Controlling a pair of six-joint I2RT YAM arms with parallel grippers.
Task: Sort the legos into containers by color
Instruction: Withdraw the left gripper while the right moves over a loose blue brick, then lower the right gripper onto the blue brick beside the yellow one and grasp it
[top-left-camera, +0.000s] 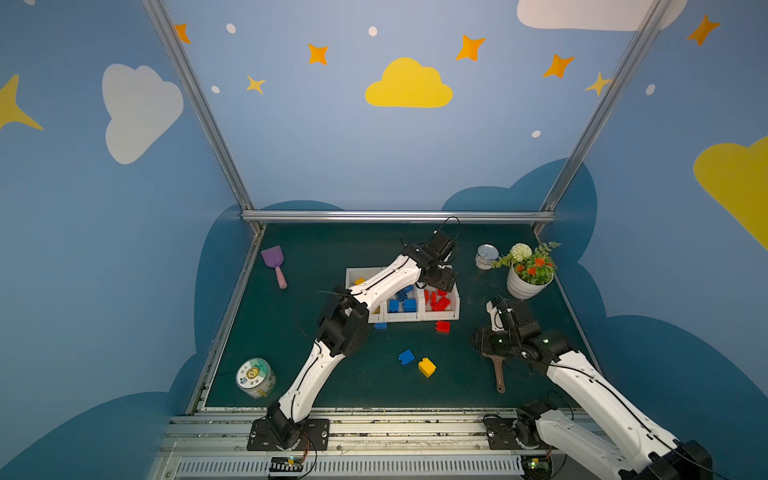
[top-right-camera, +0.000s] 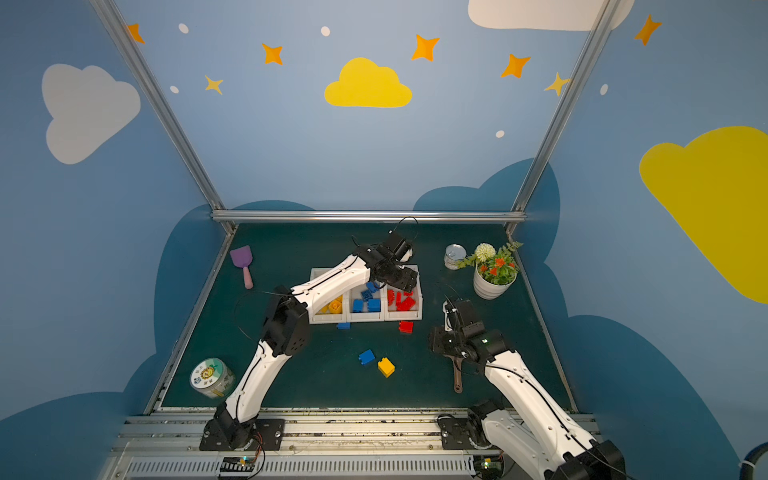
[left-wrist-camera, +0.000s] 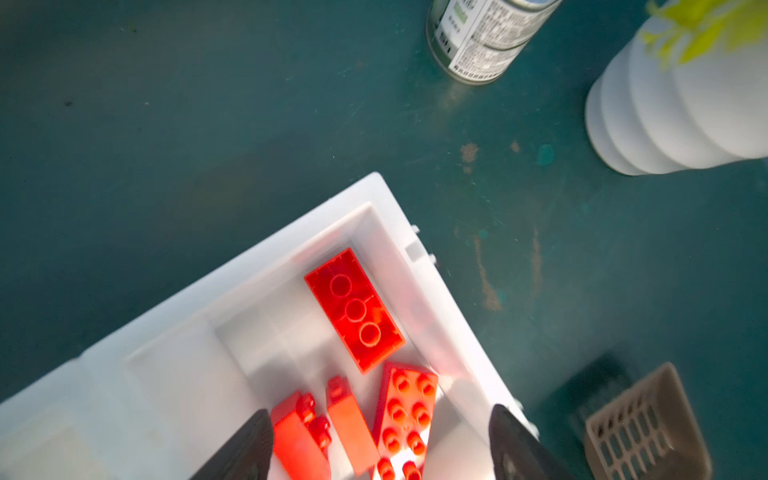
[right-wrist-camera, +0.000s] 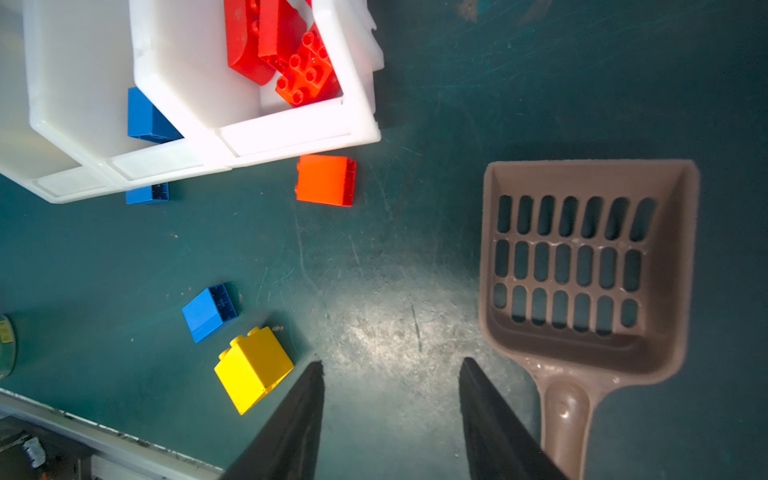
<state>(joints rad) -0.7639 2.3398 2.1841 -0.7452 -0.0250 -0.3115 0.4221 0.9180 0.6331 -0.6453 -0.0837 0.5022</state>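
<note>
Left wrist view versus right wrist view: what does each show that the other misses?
Only the left wrist: the tin can and white flower pot. Only the right wrist: loose bricks on the green mat, including the yellow brick, blue brick and red brick. Both: the red-brick bin and brown scoop.

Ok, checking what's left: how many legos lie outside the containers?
4: a small blue brick and a red brick just in front of the containers, a second blue brick beside a yellow brick nearer the robot. The left arm may hide more.
</note>
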